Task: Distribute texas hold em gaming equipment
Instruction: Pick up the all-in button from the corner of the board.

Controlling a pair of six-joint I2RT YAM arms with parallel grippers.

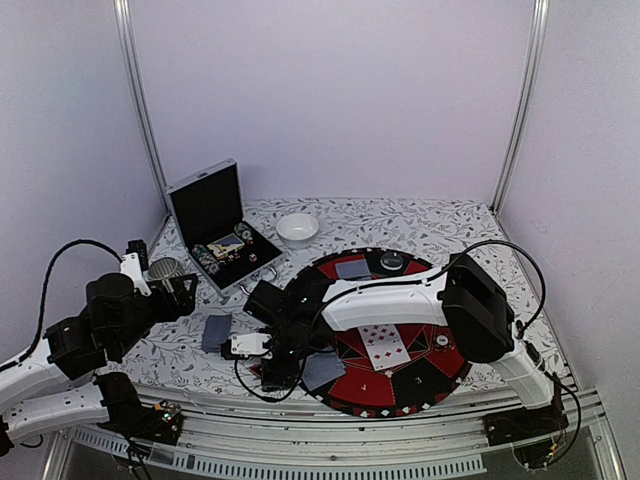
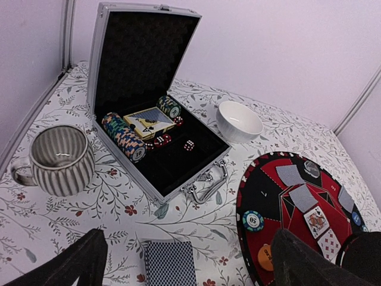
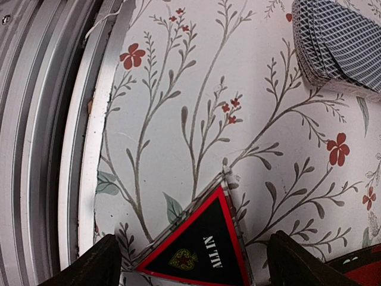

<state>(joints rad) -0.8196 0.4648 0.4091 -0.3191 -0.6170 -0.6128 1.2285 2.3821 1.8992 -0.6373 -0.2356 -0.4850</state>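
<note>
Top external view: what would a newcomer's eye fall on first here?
The big round red-and-black mat on the right side of the table draws the eye first, with cards laid on it. Next comes the open silver case at the back left, with chips stacked in rows inside. The right arm stretches across the mat toward the left.
</note>
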